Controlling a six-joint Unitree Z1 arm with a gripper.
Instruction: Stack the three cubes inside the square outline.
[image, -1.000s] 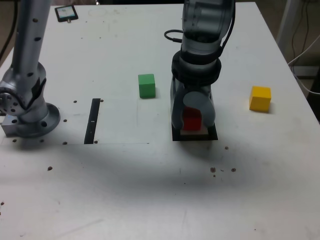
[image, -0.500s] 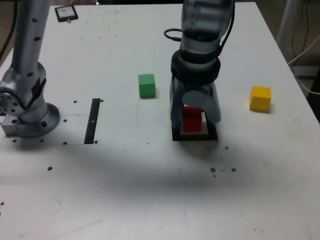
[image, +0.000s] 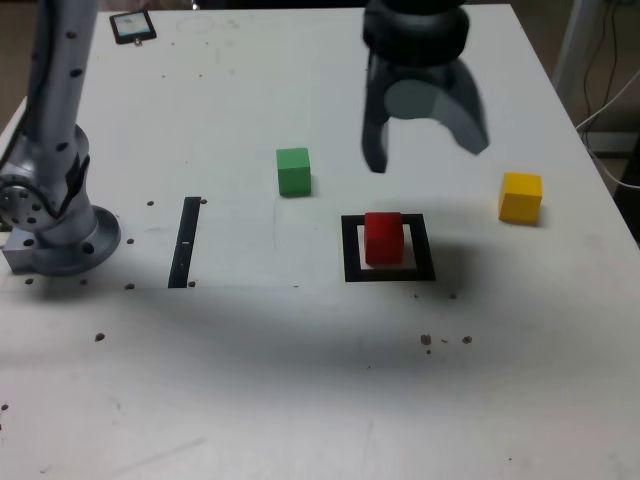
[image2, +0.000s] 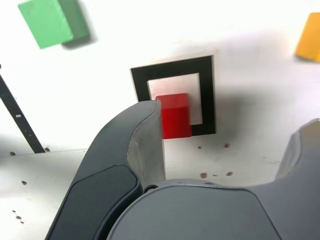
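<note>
A red cube (image: 383, 238) (image2: 173, 115) stands alone inside the black square outline (image: 352, 262) (image2: 205, 75) on the white table. My gripper (image: 426, 150) (image2: 225, 150) hangs open above and behind it, holding nothing, its two grey fingers spread wide. A green cube (image: 293, 171) (image2: 50, 21) lies to the exterior view's left of the outline. A yellow cube (image: 520, 197) (image2: 310, 37) lies to the exterior view's right, partly cut off in the wrist view.
A thin black strip (image: 186, 241) (image2: 17, 117) lies on the table at the exterior view's left. The arm's grey base (image: 50, 215) stands at the left edge. A small dark device (image: 132, 26) sits at the far left corner. Cables hang beyond the right edge.
The gripper opened, let go of the red cube inside the outline, and rose up and away from it. The cube stayed in place.
</note>
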